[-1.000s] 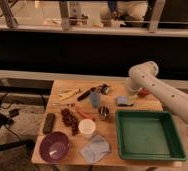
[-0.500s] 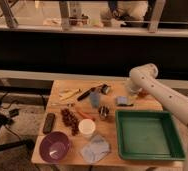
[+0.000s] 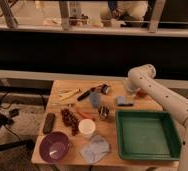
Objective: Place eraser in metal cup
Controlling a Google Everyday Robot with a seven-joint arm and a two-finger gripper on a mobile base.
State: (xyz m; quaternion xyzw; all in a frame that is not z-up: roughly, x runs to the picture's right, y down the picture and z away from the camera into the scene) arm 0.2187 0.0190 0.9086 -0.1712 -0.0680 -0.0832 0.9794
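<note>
The eraser [image 3: 123,101], a small flat blue-grey block, lies on the wooden table [image 3: 112,152] right of centre, just behind the green tray. The metal cup [image 3: 104,112], small and shiny, stands to the eraser's lower left. My white arm reaches in from the right and bends down. The gripper [image 3: 130,95] hangs open just above the eraser's right end, and I see nothing held in it.
A green tray [image 3: 147,135] fills the table's right front. Also on the table are a white paper cup [image 3: 87,128], a purple bowl [image 3: 54,146], a wrinkled blue-grey cloth [image 3: 95,148], a pale blue upright piece [image 3: 94,99], a black remote [image 3: 49,122], dark grapes [image 3: 70,120], and an orange bowl [image 3: 142,93] behind the arm.
The arm has shifted slightly left and down, bringing the gripper closer over the eraser. The objects on the table have not moved.
</note>
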